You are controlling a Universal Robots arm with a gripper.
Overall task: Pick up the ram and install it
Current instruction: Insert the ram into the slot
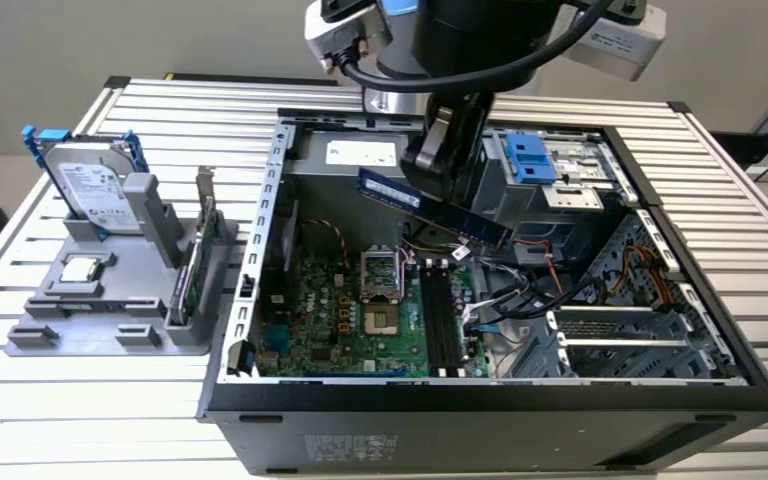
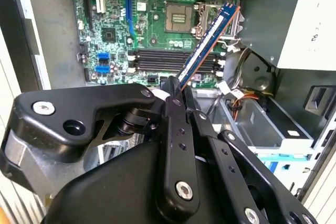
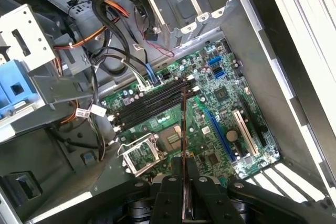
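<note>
Loose cables (image 1: 528,296) beside memory slots (image 1: 440,322)

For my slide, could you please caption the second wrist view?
The gripper holds the ram above the empty memory slots on the motherboard.

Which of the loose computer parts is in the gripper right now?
The ram, the thin blue stick clamped in the gripper over the open case. The hard drive and the upright card sit in the grey stand outside it.

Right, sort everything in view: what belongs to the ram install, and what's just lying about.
Job: ram, held in the end effector; black memory slots; motherboard.
Lying about: hard drive; upright card; processor chip; grey rack.
</note>
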